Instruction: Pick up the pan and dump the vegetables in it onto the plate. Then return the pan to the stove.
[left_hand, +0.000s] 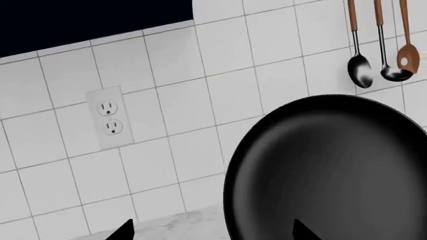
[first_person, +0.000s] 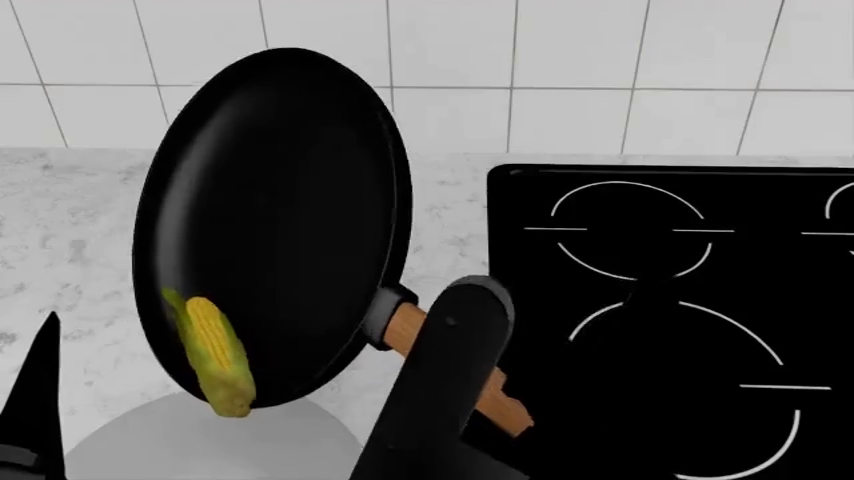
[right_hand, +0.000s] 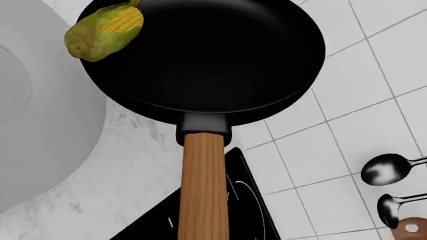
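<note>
Tilting steeply beyond the right claw (first_person: 461, 345), which is clamping its wooden handle, the pan (first_person: 280, 220) is holding the corn cob (first_person: 220, 355) at its lowest rim. Beneath that rim the plate (first_person: 187, 440) is lying, the stove (first_person: 667, 310) sitting on the claw's other side; whether the left claw (first_person: 34, 400) is open is unclear.

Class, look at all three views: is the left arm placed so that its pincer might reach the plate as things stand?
Probably yes, though the tilted pan hangs over the plate, with the corn at its low rim. The left arm sits beside the plate, and most of the plate looks free.
</note>
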